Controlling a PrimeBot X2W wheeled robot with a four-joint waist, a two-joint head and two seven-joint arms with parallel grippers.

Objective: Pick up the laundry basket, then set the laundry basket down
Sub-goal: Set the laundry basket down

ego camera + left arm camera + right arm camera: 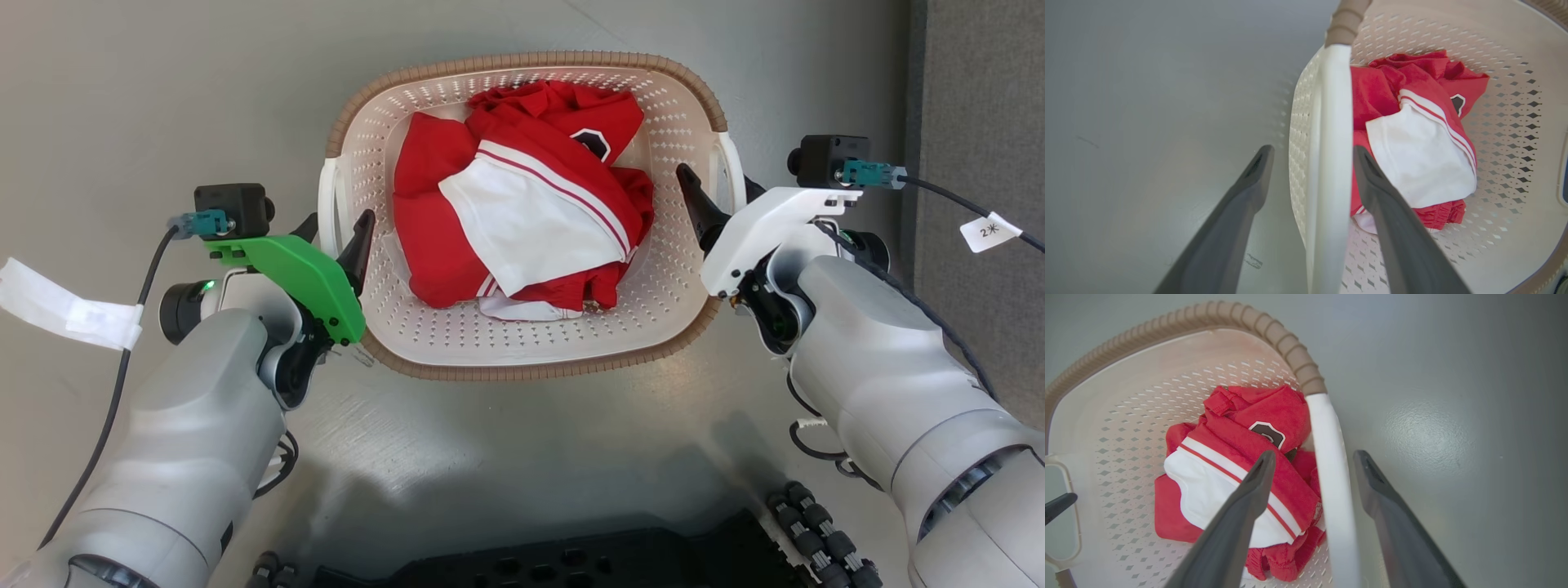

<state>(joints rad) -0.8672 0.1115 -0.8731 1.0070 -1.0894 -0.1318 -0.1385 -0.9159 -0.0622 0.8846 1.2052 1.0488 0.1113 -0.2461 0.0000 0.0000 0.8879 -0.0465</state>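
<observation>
The laundry basket is cream-white and perforated with a brown woven-look rim, and it stands on the grey floor ahead of me. Red and white clothes lie inside it. My left gripper is open and straddles the basket's left white handle, one finger inside the basket and one outside. On the other side, my right gripper is open astride the right handle in the same way. In the wrist views, the left gripper and the right gripper each show a gap to the handle.
A darker grey strip runs along the right edge of the floor. My black wheeled base sits at the bottom of the head view. A cable with a white tag hangs off the left wrist.
</observation>
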